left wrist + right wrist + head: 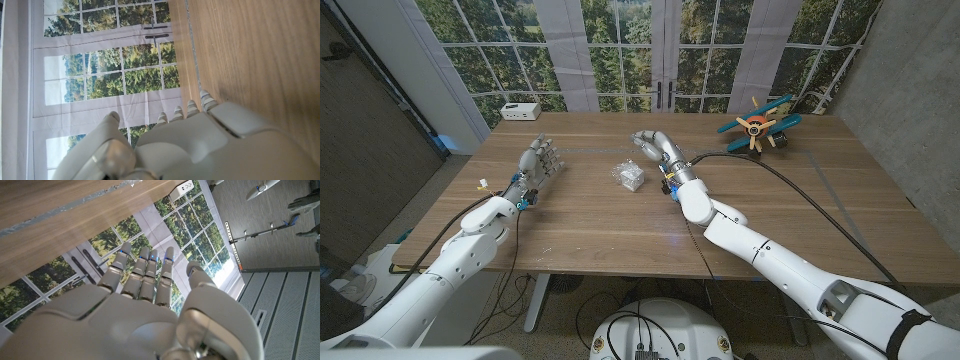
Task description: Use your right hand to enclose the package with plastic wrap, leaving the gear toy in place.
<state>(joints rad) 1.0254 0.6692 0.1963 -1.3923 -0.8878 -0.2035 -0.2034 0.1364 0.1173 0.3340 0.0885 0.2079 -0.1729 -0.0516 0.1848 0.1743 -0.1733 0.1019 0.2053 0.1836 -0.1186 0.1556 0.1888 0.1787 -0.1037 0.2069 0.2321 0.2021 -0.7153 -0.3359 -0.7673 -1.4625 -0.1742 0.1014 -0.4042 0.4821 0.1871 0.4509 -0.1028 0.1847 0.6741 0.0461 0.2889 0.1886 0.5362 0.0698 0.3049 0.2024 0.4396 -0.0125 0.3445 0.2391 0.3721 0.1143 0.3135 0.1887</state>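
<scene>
Wooden table (590, 220): one wrapped package (629, 176), one gear toy (758, 124), two empty robot hands, left (538, 163) and right (656, 146), fingers apart.

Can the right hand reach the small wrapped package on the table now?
Probably yes: the right hand is close beside the package, with only bare table between them.

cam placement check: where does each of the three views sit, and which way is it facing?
Head view: on the robot's head, looking down over the table; both arms, left hand, right hand.
Left wrist view: behind the left hand, facing the window.
Right wrist view: behind the right hand, facing the window.
Shared: tabletop, window.
</scene>
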